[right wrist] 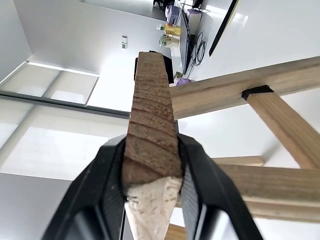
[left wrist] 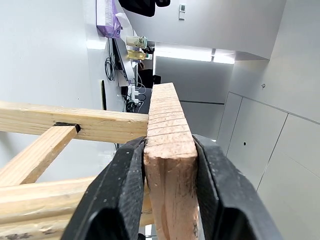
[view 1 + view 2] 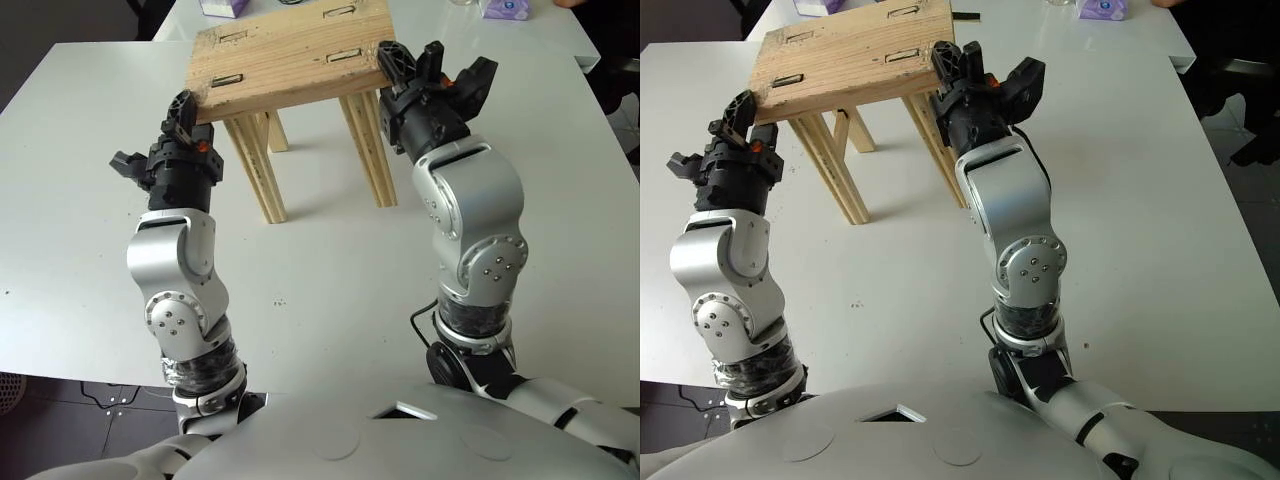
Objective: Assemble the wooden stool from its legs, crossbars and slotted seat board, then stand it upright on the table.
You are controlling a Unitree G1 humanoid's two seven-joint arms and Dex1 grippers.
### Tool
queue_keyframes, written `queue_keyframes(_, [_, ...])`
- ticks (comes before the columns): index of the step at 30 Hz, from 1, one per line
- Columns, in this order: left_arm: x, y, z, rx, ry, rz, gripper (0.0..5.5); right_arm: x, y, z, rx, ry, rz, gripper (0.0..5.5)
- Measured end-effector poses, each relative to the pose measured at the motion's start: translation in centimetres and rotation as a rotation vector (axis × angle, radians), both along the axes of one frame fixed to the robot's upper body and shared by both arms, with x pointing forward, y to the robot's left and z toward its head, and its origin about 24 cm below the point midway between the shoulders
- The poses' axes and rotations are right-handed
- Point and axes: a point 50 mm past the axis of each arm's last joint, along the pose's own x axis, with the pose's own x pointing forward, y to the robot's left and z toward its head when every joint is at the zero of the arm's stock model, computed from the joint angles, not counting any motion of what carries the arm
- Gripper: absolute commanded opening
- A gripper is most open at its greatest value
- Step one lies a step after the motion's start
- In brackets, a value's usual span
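Closest to me are my two hands, and both are clamped on the seat board [image 3: 290,55] of the stool [image 3: 300,110]. My left hand [image 3: 190,105] bites the near left corner of the board, and my right hand [image 3: 400,65] bites the near right corner. From each wrist I see the board edge pressed tight between the fingers [image 2: 117,185].

The stool looks fully assembled. Its legs [image 3: 262,165] point down but the right feet are still off the white table [image 3: 80,200], with the slots [image 3: 226,80] on top. I judge this is the last step, standing it upright. The next move calls for lowering the right feet to the table, then opening both hands evenly and drawing back without pushing the board, so the stool does not tip.

Two purple packs [image 3: 225,8] lie at the far side of the table. Their print is too small to read.
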Motion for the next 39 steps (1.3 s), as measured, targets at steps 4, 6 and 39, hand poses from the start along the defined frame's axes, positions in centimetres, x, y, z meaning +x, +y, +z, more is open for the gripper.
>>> queue_keyframes(4, [0.8,-0.3,0.2,0.014,0.006,-0.01,1.3,0.1,-0.2,0.0,-0.001,0.008,-0.024,1.3])
queue_keyframes(6, [0.8,-0.3,0.2,0.019,0.007,-0.013,1.3,0.1,-0.2,-0.1,-0.003,0.013,-0.028,1.3])
queue_keyframes(39, [0.9,0.6,0.5,0.248,-0.041,0.015,2.63,1.9,-8.5,-5.1,-0.093,-0.165,0.046,2.49])
